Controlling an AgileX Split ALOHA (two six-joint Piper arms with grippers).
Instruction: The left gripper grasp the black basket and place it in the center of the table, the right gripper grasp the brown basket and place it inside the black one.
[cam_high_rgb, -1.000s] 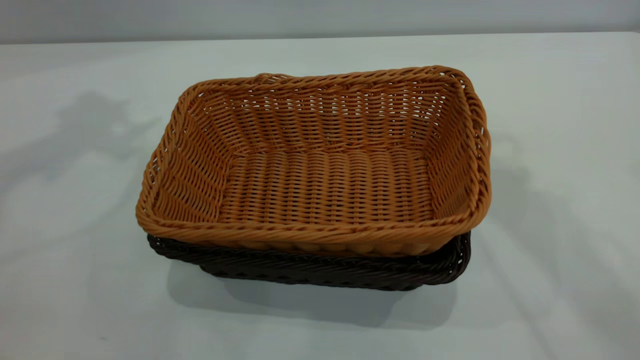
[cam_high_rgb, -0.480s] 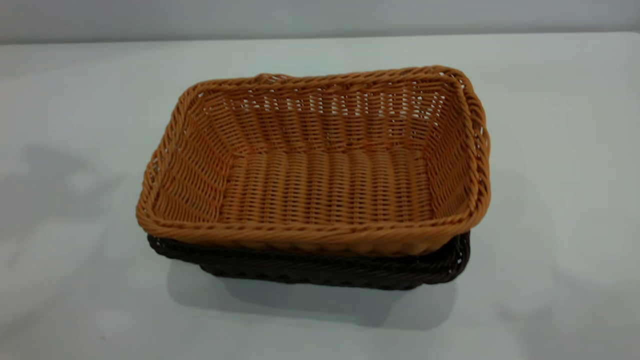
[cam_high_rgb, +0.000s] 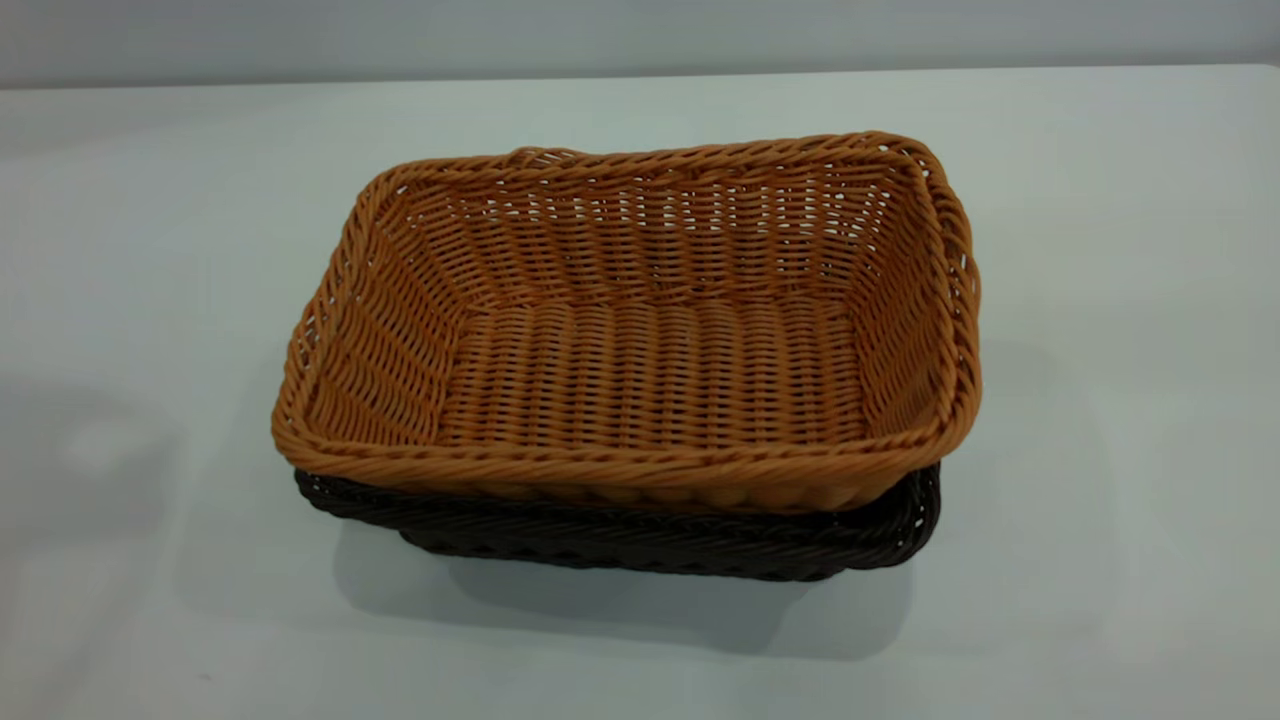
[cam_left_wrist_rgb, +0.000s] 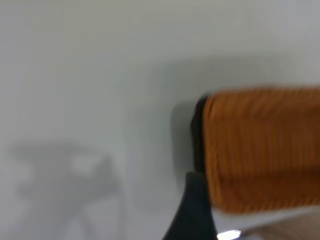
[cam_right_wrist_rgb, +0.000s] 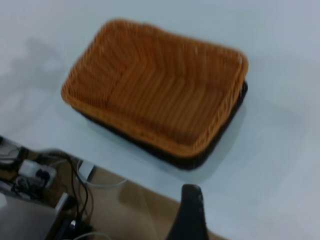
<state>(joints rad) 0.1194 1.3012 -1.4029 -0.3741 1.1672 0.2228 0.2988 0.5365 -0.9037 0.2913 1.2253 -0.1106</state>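
From outside, the arm shadows on the table (cam_high_rgb: 1100, 200) have faded since before; the baskets have not moved. The orange-tan brown basket (cam_high_rgb: 640, 340) sits inside the black basket (cam_high_rgb: 640, 540), mid-table.

Left wrist: the left gripper (cam_left_wrist_rgb: 192, 215) is a dark blur; I cannot tell its grip.

Right wrist: the right gripper (cam_right_wrist_rgb: 189, 215) hangs apart from both baskets, grip unclear.

Soft, even light is falling from above, leaving a diffuse shadow lying on the table (cam_high_rgb: 150, 250) in front of the black basket (cam_high_rgb: 640, 540). Heavy motion blur is smearing the left wrist view, dissolving the brown basket (cam_left_wrist_rgb: 260, 150); the right wrist view is staying mildly soft.
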